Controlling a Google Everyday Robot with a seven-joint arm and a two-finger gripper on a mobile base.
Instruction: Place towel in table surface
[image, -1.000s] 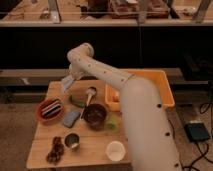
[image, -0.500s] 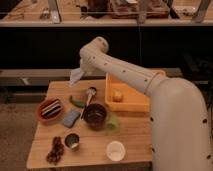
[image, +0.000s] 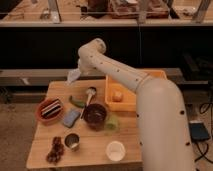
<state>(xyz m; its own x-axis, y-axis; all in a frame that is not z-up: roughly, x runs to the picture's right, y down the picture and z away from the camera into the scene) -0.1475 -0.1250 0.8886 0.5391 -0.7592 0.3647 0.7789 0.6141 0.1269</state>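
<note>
The end effector (image: 80, 70), clamped on the towel (image: 74, 76), holds it above the worktop's (image: 40, 145) far edge. The carry step seems in hand; next calls for lowering onto bare wood and releasing.

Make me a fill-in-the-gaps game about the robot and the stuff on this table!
1. The gripper holds the towel up in the ____ above the back of the table surface.
2. Inside the orange bin sits one small round ____ thing.
3. The flat blue pad lies between the striped dish and the brown ____.
4. The white cup stands near the table's ____ edge.

Missing words: air; yellow; bowl; front
</note>
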